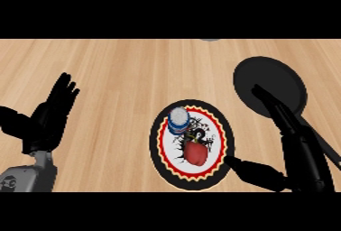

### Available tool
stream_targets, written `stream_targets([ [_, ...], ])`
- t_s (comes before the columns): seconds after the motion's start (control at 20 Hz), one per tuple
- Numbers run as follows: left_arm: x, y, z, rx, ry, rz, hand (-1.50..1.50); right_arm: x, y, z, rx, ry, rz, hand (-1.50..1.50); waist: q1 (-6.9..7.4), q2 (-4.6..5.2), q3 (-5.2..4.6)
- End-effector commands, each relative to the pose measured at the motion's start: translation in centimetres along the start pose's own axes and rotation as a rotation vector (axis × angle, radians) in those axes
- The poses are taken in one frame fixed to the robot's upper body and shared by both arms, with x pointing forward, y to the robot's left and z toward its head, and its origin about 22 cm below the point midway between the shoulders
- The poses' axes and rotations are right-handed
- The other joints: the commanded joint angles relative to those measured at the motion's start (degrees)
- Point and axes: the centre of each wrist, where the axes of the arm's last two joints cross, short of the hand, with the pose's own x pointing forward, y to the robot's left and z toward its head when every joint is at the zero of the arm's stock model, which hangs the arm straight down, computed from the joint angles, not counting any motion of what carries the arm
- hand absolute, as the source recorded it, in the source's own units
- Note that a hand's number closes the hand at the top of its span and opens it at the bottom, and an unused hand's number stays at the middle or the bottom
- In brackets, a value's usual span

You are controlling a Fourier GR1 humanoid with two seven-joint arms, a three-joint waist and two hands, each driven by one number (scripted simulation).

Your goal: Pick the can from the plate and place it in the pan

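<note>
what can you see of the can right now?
The can is small, with a white-grey top and blue sides carrying a red-and-white band. It stands on the upper left part of the plate, which has a black rim, a red-and-yellow scalloped ring and a white centre with black markings and a red shape on it. Nothing holds it: the right hand is open, lower right of the plate, apart from the can.

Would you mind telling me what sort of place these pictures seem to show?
Most likely a kitchen worktop: a wooden counter carries a black pan, and a decorated plate with a can standing on it. The left hand rests open at the left; the right hand is open beside the plate.
</note>
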Motion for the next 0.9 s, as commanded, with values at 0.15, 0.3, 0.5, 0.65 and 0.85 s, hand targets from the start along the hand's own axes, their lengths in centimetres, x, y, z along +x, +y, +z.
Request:
stream_targets([
  [0.15, 1.3, 0.3, -1.5, -0.036, -0.022, -0.006, 0.00, 4.0, 1.4, -4.1, 0.174, 0.079, 0.285, -1.50, 1.26, 0.26, -0.08],
  [0.3, 0.5, -1.3, -0.3, -0.022, 0.014, 0.005, 0.00, 6.1, 1.2, -5.9, 0.257, 0.124, 0.339, -1.50, 1.23, 0.07, 0.01],
  [0.5, -0.1, -0.9, 0.2, -0.013, -0.009, -0.004, 0.00, 6.0, 3.5, -7.5, 0.486, 0.198, 0.415, -1.50, 1.45, 0.20, 0.00],
  [0.65, 0.9, -1.2, -0.7, -0.012, -0.023, -0.007, 0.00, 6.9, 6.0, -7.7, 0.627, 0.271, 0.467, -1.50, 1.14, 0.27, -0.01],
  [0.85, -0.4, 1.2, 0.0, -0.005, 0.009, 0.008, 0.00, 8.4, 5.7, -8.6, 0.678, 0.254, 0.459, -1.50, 0.58, 0.11, 0.03],
])
